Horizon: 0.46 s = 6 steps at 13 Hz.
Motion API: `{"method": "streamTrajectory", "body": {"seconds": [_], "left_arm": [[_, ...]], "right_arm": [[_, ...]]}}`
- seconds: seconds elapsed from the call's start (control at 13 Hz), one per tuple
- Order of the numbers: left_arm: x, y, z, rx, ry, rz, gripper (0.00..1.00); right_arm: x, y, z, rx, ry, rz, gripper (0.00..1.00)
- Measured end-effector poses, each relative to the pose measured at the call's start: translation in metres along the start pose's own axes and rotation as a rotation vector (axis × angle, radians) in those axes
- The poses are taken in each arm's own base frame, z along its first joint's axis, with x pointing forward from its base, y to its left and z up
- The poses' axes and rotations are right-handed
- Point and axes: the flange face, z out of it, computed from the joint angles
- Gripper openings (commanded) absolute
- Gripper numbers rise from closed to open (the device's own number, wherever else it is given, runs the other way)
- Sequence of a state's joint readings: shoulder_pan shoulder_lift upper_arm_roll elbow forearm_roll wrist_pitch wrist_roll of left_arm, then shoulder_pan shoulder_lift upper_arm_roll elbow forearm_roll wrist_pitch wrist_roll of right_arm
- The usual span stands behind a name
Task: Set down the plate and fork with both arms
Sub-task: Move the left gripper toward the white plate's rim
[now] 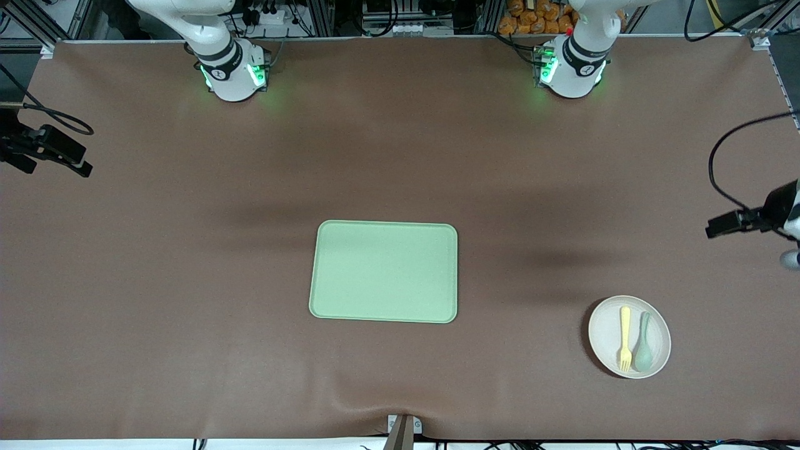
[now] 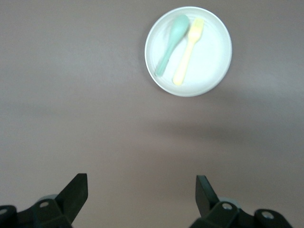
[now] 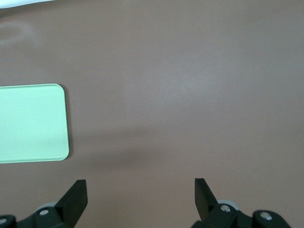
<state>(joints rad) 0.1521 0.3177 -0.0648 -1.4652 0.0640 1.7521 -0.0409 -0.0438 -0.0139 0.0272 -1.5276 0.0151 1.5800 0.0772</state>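
Note:
The round off-white plate [image 1: 606, 331] [image 2: 211, 52] lies on the brown table near the front camera, toward the left arm's end. On it rest the pale-yellow fork [image 1: 625, 337] [image 2: 188, 52] and a grey-green spoon [image 1: 643, 344] [image 2: 172, 43], side by side. My left gripper [image 2: 141, 187] hangs high over bare table with the plate some way off; it is open and empty. My right gripper [image 3: 140, 190] is open and empty too, high over bare table beside the tray. Both hands show in the front view, as do the arm bases.
A rectangular light-green tray [image 1: 384, 271] [image 3: 28, 123] lies flat at the middle of the table. My black grippers with cables hang at both ends of the table [image 1: 44, 147] [image 1: 750, 219]. A small bracket [image 1: 403, 428] sits at the table's near edge.

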Motion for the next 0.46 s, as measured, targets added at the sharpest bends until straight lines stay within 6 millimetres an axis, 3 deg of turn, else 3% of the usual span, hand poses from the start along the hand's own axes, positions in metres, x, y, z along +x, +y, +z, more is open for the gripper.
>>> {"method": "streamTrajectory", "body": {"seconds": [0.23, 0.46], "left_arm": [[0.029, -0.026, 0.057, -0.009, 0.019, -0.038, 1.00], [0.042, -0.035, 0.080, -0.013, 0.035, -0.051, 1.00]], "right_arm": [[0.000, 0.000, 0.000, 0.000, 0.000, 0.000, 1.00], [0.000, 0.000, 0.000, 0.000, 0.000, 0.000, 1.00]]}}
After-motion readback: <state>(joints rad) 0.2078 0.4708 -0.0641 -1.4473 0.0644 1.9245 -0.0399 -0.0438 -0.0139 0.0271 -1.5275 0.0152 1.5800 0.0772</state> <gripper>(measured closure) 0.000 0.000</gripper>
